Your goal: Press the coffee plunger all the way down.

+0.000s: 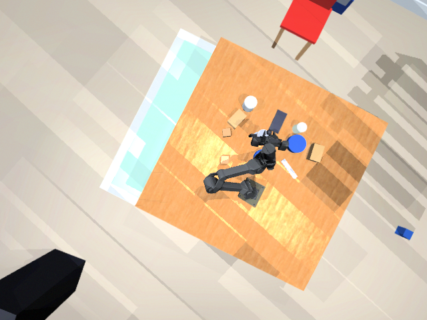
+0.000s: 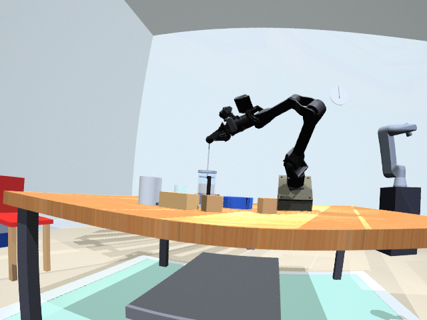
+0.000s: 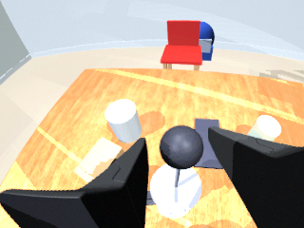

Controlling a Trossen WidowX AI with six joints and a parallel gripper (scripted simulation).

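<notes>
The coffee press (image 2: 207, 182) (image 3: 176, 191) is a clear glass cylinder standing upright on the wooden table (image 2: 213, 227) (image 1: 286, 220). Its thin rod (image 2: 208, 157) stands raised, with a dark round knob (image 3: 181, 147) (image 2: 209, 139) at the top. My gripper (image 3: 178, 139) (image 2: 211, 137) is at the knob's height, one finger on each side. The fingers are half closed, with a small gap to the knob on the left and almost none on the right. In the overhead view the arm (image 1: 241, 169) covers most of the press (image 1: 261, 132).
A white cylinder (image 1: 249, 102) (image 2: 149, 194) (image 3: 123, 119), cardboard boxes (image 1: 237, 118) (image 2: 178, 200), a dark flat slab (image 1: 277, 120) (image 3: 203, 129), a pale cup (image 1: 300, 127) (image 3: 266, 127) and a blue disc (image 1: 296, 143) (image 2: 237, 201) stand around the press. A red chair (image 1: 305, 21) (image 3: 181, 45) stands beyond the table.
</notes>
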